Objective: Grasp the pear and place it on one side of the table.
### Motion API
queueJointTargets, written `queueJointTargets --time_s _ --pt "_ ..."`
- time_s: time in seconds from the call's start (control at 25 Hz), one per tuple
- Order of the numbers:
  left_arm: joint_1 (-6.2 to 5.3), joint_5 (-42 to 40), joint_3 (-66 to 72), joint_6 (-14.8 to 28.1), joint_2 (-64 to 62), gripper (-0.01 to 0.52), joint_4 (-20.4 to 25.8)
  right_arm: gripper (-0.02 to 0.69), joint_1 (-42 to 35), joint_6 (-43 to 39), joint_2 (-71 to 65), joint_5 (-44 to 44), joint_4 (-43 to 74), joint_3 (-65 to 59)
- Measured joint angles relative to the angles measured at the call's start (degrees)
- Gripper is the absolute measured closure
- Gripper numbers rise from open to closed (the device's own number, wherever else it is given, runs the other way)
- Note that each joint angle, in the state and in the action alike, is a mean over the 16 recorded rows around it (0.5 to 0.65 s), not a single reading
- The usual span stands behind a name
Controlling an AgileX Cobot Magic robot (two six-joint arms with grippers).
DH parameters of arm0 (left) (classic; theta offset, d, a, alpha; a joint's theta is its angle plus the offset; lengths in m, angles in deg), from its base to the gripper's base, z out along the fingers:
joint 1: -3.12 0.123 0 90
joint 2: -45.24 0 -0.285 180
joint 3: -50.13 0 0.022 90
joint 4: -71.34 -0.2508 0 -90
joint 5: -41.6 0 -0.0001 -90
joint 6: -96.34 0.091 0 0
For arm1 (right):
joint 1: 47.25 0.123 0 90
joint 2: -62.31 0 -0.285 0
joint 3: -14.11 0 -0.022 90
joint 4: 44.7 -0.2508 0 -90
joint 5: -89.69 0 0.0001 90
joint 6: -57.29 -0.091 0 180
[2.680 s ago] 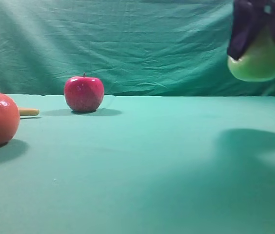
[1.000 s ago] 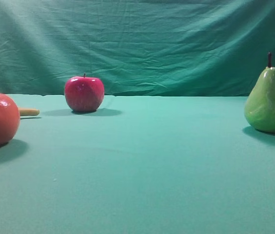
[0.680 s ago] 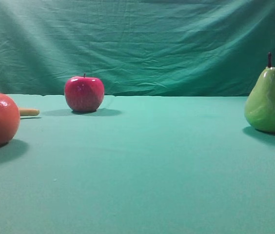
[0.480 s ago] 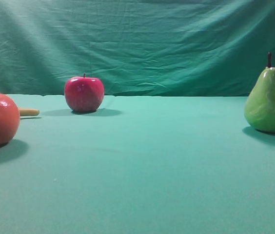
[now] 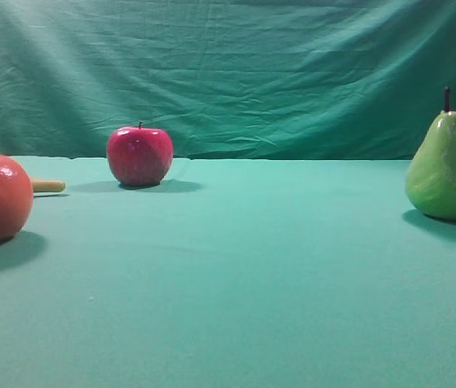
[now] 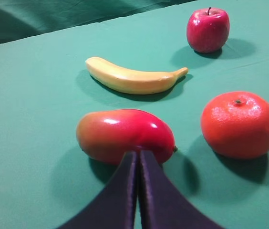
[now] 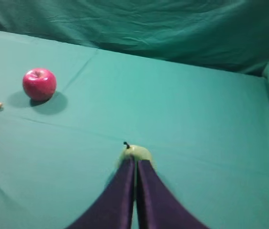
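1. The pear [image 5: 449, 168] stands upright at the exterior view's right edge.
2. The right gripper [image 7: 136, 164], jaws pressed together, hangs above it, apparently not touching.
3. The left gripper [image 6: 138, 157], jaws together, sits near a mango [image 6: 125, 135].
4. Open cloth separates pear and apple [image 5: 139, 155].

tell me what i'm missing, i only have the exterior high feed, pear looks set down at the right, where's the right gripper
Observer: The right gripper is shut and empty, above the upright pear in its wrist view.
Operator: left gripper holding anything
Observer: No. The left gripper is shut too, its tips in front of a red-yellow mango on the table.
Operator: that yellow stub behind the orange fruit, what is it
Observer: A whole banana, lying between the mango and the apple.
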Motion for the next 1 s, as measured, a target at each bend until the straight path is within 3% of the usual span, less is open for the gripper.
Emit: queueJointTargets --time_s 0.48,1.0 --pt "0.00 0.00 0.00 0.00 0.00 0.514 0.00 0.665 -8.56 -2.53 13.36 17.22 5.37 -25.52" --pt "0.00 0.00 0.00 0.00 0.00 0.514 0.00 0.665 -12.44 -2.54 18.26 20.79 6.70 -37.51"
